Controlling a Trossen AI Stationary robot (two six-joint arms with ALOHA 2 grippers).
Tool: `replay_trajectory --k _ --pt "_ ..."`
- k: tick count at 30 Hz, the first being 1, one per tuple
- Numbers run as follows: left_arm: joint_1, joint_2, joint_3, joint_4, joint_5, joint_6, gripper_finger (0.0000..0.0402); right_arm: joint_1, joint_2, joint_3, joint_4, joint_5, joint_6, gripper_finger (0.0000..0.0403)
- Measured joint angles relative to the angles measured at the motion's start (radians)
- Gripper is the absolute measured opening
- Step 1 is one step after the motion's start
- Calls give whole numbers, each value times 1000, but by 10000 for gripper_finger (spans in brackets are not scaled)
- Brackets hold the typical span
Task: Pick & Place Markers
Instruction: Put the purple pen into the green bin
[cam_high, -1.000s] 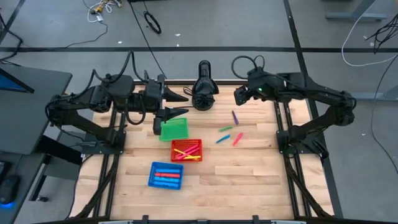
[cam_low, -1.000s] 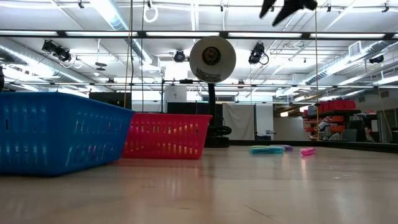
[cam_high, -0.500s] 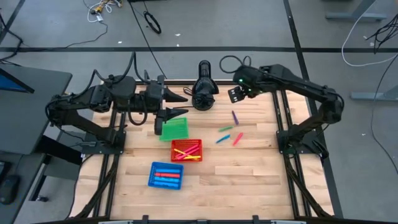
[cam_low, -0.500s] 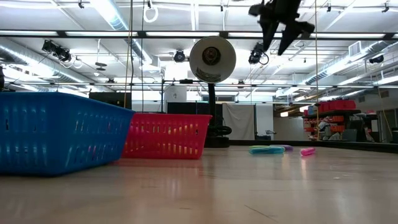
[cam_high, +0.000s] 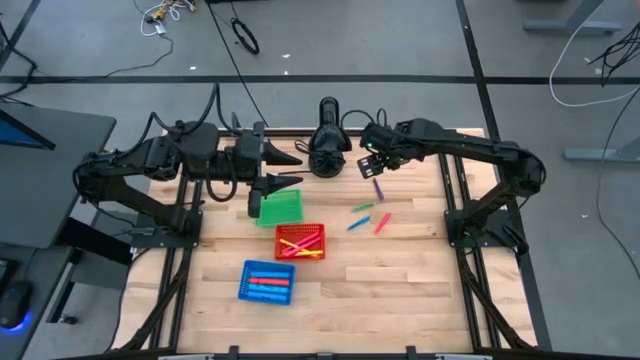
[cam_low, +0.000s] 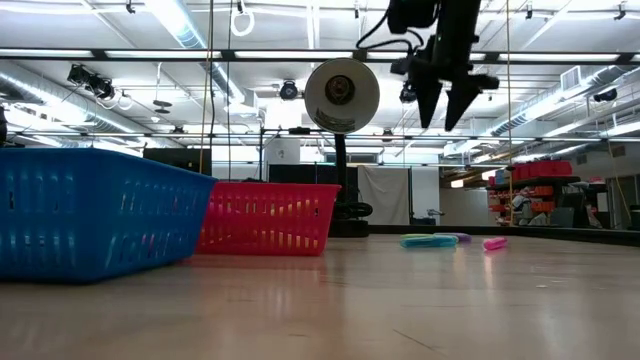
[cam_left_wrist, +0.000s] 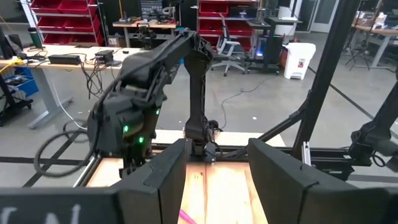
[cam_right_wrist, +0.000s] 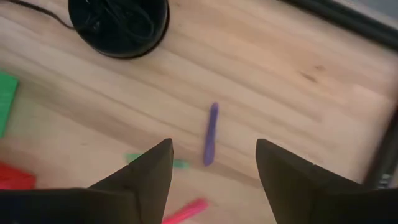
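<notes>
High view: the right gripper (cam_high: 368, 166) hangs partly open and empty above a purple marker (cam_high: 378, 188) near the table's (cam_high: 400, 270) far edge; the left gripper (cam_high: 285, 170), open and empty, sits over the green basket (cam_high: 280, 208).

Pale, smooth wood planks make up the table (cam_high: 400, 280), which carries perforated plastic baskets (cam_high: 266, 282) and matt markers (cam_right_wrist: 211, 134).

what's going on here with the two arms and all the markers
The right gripper hangs open in the air above the loose markers, lined up over the purple marker on the table; it holds nothing. A green, a blue and a pink marker lie nearby. The left gripper waits open over the green basket. The red basket and blue basket already hold markers.
</notes>
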Motion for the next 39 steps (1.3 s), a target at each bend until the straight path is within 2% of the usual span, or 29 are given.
replay_trajectory --k 5,11,21,33,39 --pt "0 0 0 0 0 0 177 -19 0 -118 98 -71 25 230" --pt "0 0 0 1 1 0 177 -43 0 -233 219 -74 25 230" --pt "0 0 0 3 0 4 177 -95 4 -347 349 -91 21 230" --pt "20 0 0 10 -18 7 177 -98 143 -361 387 -95 -9 230" --pt "19 0 0 10 -17 8 177 -98 204 -361 447 -135 -32 230"
